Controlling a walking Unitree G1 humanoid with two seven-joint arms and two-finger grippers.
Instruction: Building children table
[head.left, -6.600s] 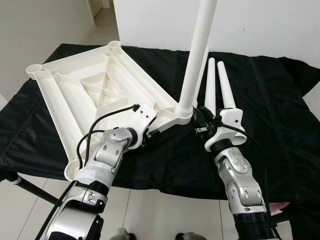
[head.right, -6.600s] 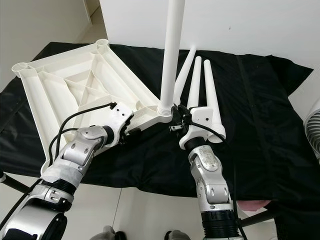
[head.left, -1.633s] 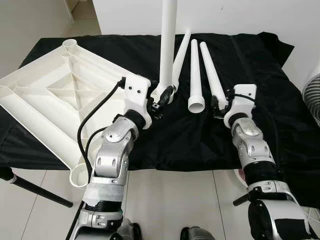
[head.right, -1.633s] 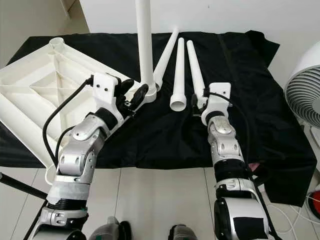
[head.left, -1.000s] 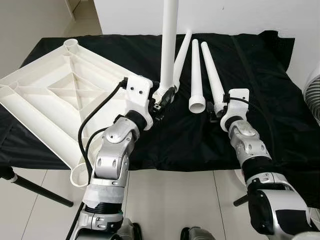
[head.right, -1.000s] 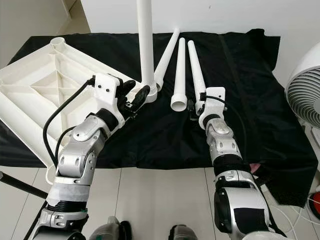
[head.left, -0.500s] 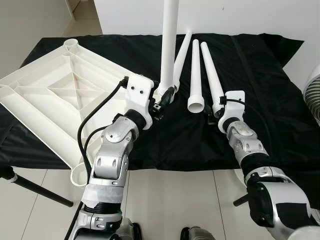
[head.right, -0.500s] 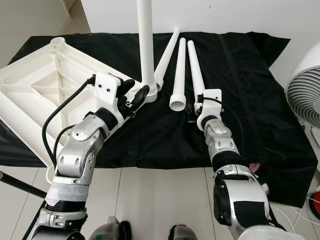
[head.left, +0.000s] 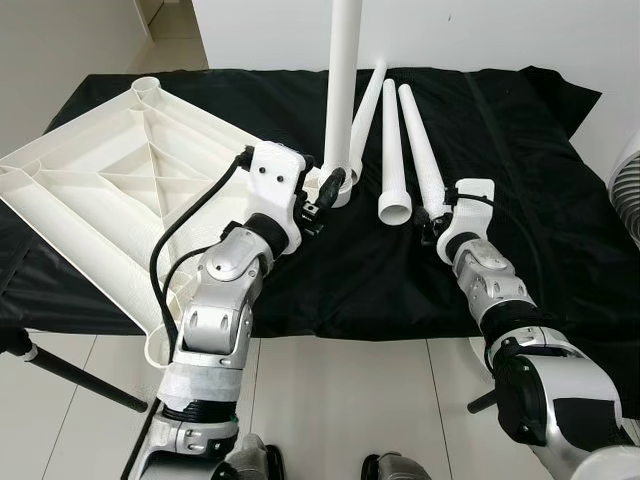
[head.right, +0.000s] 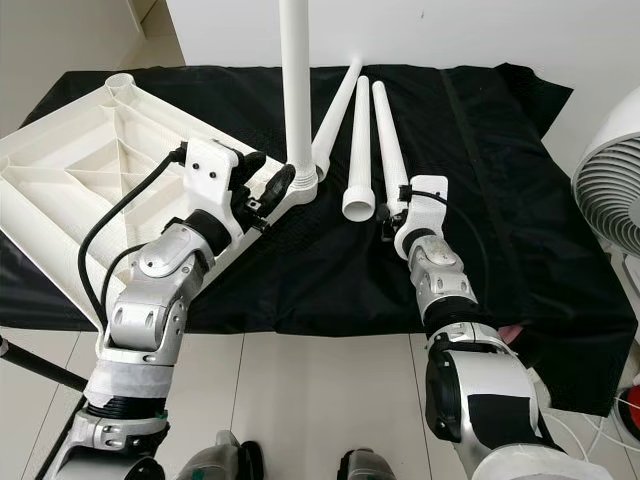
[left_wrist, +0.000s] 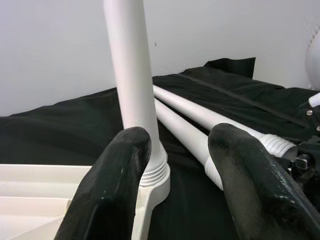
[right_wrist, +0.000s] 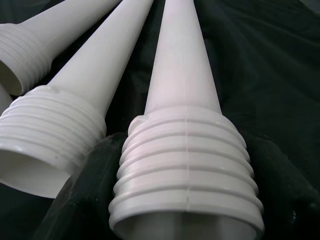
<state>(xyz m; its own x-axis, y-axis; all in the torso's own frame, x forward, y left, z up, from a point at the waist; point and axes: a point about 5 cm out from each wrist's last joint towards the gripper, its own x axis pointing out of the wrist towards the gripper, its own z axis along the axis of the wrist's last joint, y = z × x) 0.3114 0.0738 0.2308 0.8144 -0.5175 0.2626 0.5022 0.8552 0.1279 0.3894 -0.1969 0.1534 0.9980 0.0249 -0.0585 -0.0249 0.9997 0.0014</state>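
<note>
White plastic tabletop (head.left: 120, 190) lies upside down on the left part of the worktop, ribbed underside up, open round sockets at its corners. One corner overhangs the near edge toward the floor. Worktop is draped in black cloth (head.left: 520, 150).

One leg already upright (head.left: 340, 90), seated in the corner socket nearest the middle; threaded collar visible at its base in the left wrist view (left_wrist: 131, 70).

Left hand (head.left: 322, 196) sits at that socket, just beside the leg's base. Its fingers (left_wrist: 112, 185) stand apart, open, both short of the leg, not clamped on it. Black cable loops from the wrist housing down along the left forearm.

Three loose legs lie on the cloth to the right of the upright one, tapered, narrow ends pointing away from the robot, fanned slightly. Leftmost loose leg (head.left: 366, 100) runs partly behind the upright leg. Middle leg (head.left: 389, 140) shows its open threaded mouth toward the robot. Rightmost leg (head.left: 418, 140) ends at the right hand (head.left: 432, 222).

Right hand: dark fingers (right_wrist: 82, 200) flank the threaded end of the rightmost leg (right_wrist: 185, 175) on both sides; whether they are pressed onto it, cannot tell.

White fan (head.right: 612, 190) stands off the right edge of the worktop. Pale tiled floor (head.left: 330, 400) below.
</note>
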